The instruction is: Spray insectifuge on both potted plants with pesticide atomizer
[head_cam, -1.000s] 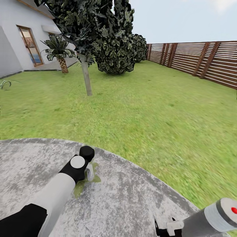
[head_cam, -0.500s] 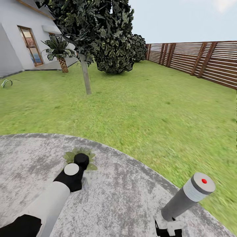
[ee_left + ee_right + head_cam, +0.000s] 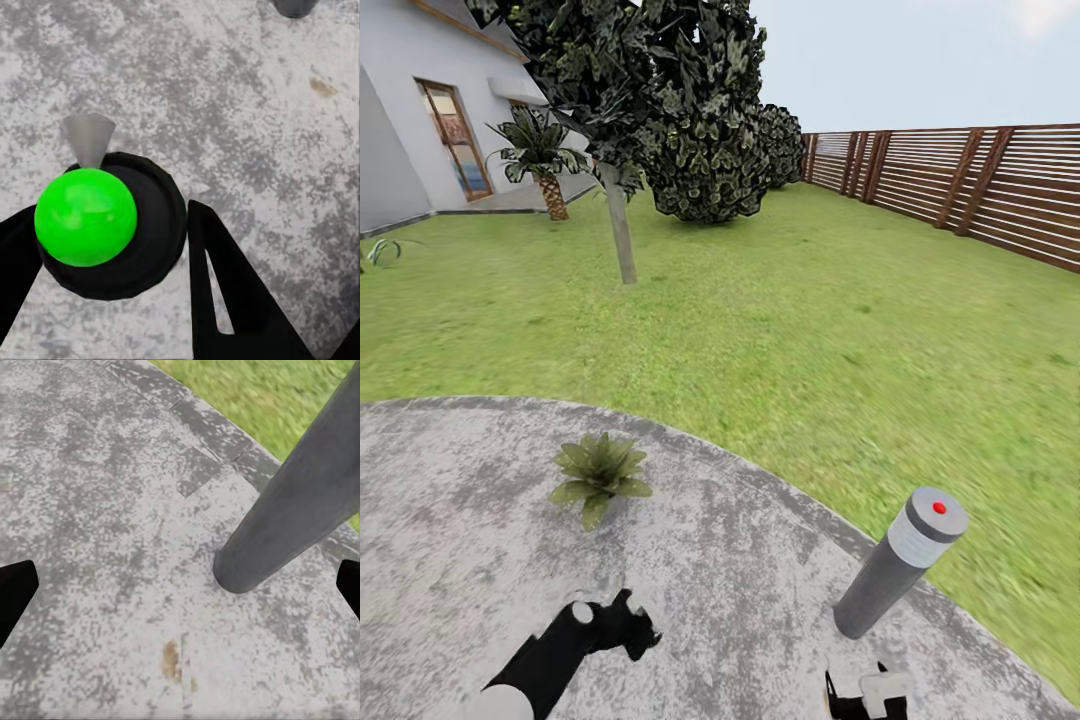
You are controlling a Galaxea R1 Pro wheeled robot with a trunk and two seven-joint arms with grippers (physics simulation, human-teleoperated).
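Bollard cut off by frame edges in the wrist views

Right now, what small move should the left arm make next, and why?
Probably keep the left gripper back from the potted plant, as the spraying there looks finished. The pesticide atomizer sits between its fingers, but the left wrist view shows bare patio paving beneath it, and in the head view the plant lies ahead, apart from the gripper.
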